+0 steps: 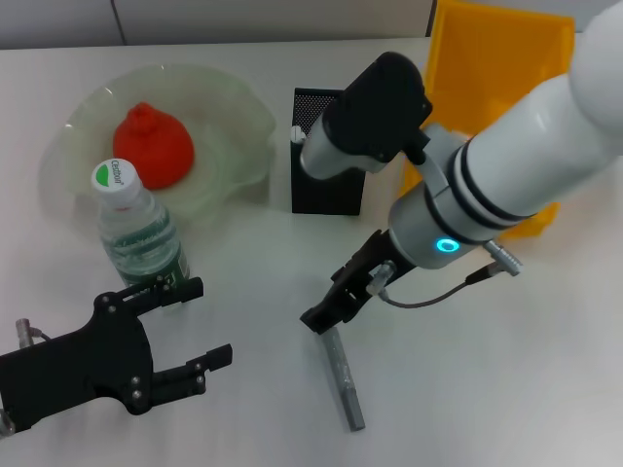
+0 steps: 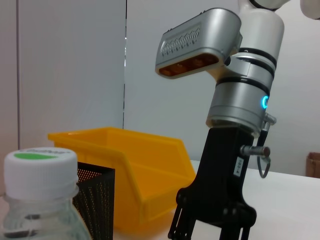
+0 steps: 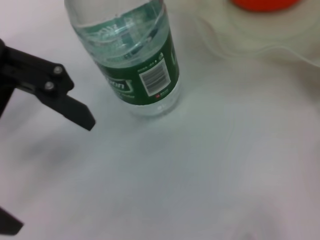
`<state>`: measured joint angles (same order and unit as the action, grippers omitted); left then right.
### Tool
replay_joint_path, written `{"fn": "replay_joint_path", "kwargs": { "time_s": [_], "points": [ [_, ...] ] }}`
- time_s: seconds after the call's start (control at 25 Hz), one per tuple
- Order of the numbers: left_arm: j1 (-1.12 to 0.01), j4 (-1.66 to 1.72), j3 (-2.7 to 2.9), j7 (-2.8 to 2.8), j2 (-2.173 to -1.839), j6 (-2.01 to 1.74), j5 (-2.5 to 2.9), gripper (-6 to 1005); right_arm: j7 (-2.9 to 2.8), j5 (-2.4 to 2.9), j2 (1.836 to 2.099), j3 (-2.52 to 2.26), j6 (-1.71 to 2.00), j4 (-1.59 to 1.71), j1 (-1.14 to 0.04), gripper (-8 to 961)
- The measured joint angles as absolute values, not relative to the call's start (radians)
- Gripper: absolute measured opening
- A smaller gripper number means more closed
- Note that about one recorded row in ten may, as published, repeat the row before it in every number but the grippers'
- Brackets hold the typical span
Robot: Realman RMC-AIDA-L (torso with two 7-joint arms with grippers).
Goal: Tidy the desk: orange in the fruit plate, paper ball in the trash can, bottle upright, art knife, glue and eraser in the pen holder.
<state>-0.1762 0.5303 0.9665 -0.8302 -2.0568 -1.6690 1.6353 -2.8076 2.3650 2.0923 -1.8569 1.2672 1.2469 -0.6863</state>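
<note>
The orange (image 1: 153,144) lies in the fruit plate (image 1: 243,117) at the back left. In front of the plate the bottle (image 1: 136,233) stands upright on the desk (image 1: 506,370). My left gripper (image 1: 202,324) is open just in front of the bottle, not touching it. The grey glue (image 1: 345,379) lies flat mid-desk. My right gripper (image 1: 326,313) is low over its far end, open, jaws slightly parted in the left wrist view. The pen holder (image 1: 326,156) and the trash can (image 1: 496,78) stand behind. Art knife, eraser and paper ball are out of view.
In the right wrist view the bottle (image 3: 145,65) stands beside a black finger (image 3: 55,87) of the left gripper, with the plate's rim (image 3: 260,42) behind. The left wrist view shows the bottle's cap (image 2: 40,170), the pen holder (image 2: 97,200), the trash can (image 2: 135,175) and the right gripper (image 2: 212,227).
</note>
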Motion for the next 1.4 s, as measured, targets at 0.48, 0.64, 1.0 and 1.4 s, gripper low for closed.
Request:
{"fn": "replay_joint_path", "kwargs": {
  "time_s": [0.48,0.64,1.0,1.4],
  "points": [
    [-0.176,0.528,0.964,-0.829,-2.057,-1.667,1.635,783,-2.838,2.311,2.092,-1.943,1.166,1.113,-0.766,666],
    [-0.176,0.529,0.965,-0.829,-2.057,-1.666,1.635,783,-2.843,2.31,2.092,-1.947,1.17,1.069,-0.796,584],
    [-0.176,0.526,0.963,-0.828,-2.056,-1.664,1.635,783,-2.845,2.31,2.092,-1.947,1.187,1.052,-0.811,317],
    [-0.176,0.526,0.962,-0.828,-2.055,-1.664,1.634,783,-2.845,2.305,2.092,-1.951,1.206,1.055,-0.813,187]
  ]
}}
